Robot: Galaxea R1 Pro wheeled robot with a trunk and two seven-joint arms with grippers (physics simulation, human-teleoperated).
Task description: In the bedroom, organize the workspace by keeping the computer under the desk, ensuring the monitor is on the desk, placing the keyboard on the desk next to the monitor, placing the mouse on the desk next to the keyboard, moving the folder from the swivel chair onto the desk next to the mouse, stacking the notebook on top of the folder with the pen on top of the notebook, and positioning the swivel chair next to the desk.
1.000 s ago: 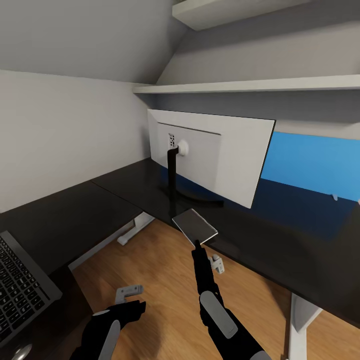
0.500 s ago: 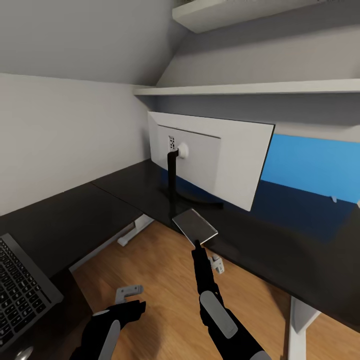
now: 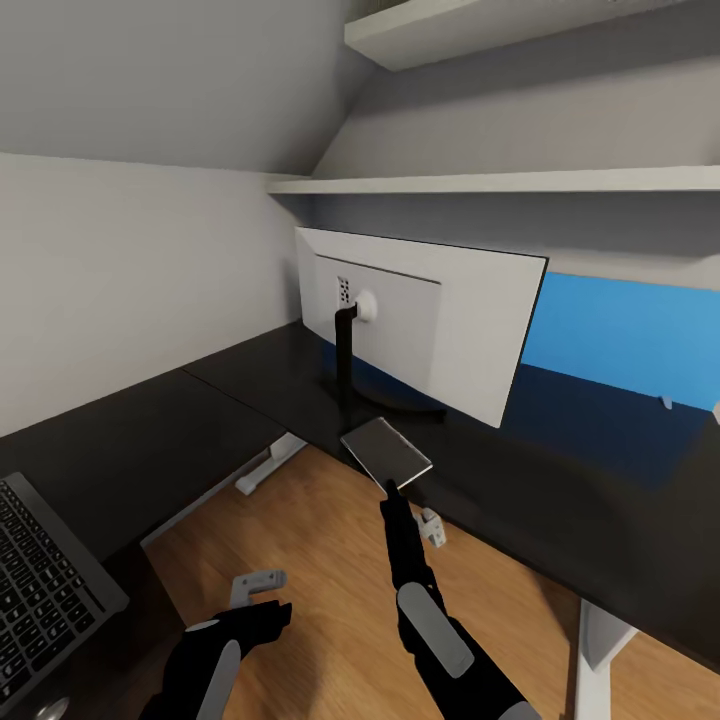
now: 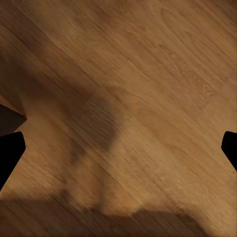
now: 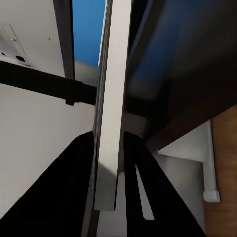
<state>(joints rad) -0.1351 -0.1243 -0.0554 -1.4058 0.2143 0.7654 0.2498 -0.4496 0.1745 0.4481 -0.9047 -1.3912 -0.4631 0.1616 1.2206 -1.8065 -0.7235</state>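
While its fingers stayed clamped on a flat grey plate, the right gripper had barely moved in a second; only the camera had tilted. Just beyond stood the monitor on the desk, apparently already placed. The left gripper hung wide open and empty over the floor, the keyboard further to its left.

The keyboard is cut off by the head view's left edge. I see only the monitor from its pale back; its screen face is hidden. My left gripper shows only two dark tips at the wrist frame's sides. The desk runs past the right edge.
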